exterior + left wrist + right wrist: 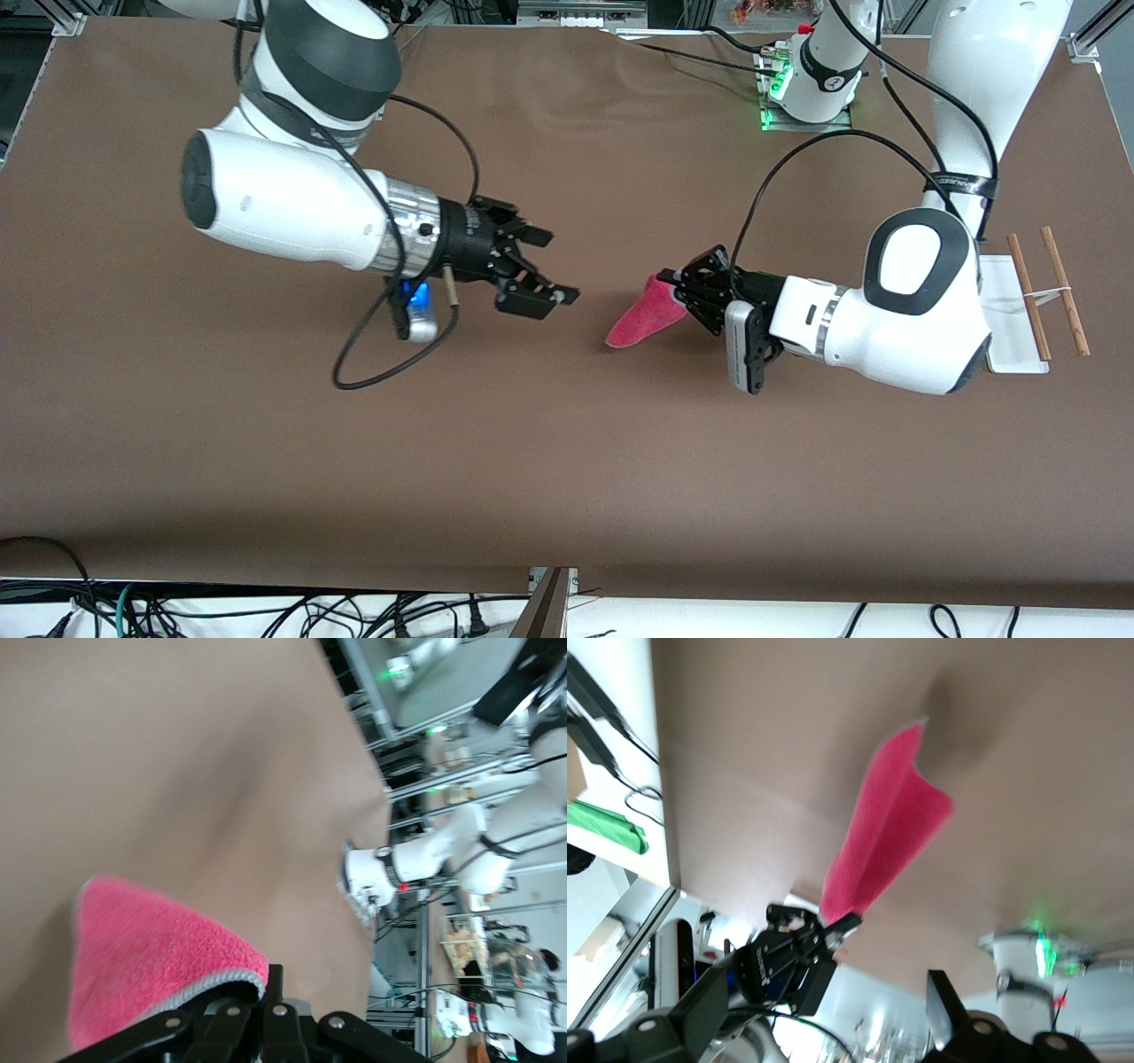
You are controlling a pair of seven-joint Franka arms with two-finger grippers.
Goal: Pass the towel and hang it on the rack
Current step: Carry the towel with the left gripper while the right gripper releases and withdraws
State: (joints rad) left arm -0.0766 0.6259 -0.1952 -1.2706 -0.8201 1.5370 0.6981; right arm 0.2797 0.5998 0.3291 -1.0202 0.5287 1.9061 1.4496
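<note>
The pink-red towel point(640, 319) hangs from my left gripper point(680, 288), which is shut on one edge of it, over the middle of the brown table. Its free end droops toward the table. In the left wrist view the towel point(151, 966) lies against the fingers point(283, 1014). My right gripper point(556, 268) is open and empty in the air, a short gap from the towel, toward the right arm's end. The right wrist view shows the towel point(886, 833) held by the left gripper point(833, 930). The rack point(1019, 310), white base and two wooden rods, stands at the left arm's end.
A black cable loop point(381, 359) hangs below the right wrist. The left arm's base point(811, 84) with a green light stands at the table's edge farthest from the front camera. The table's near edge point(549, 585) has cables below it.
</note>
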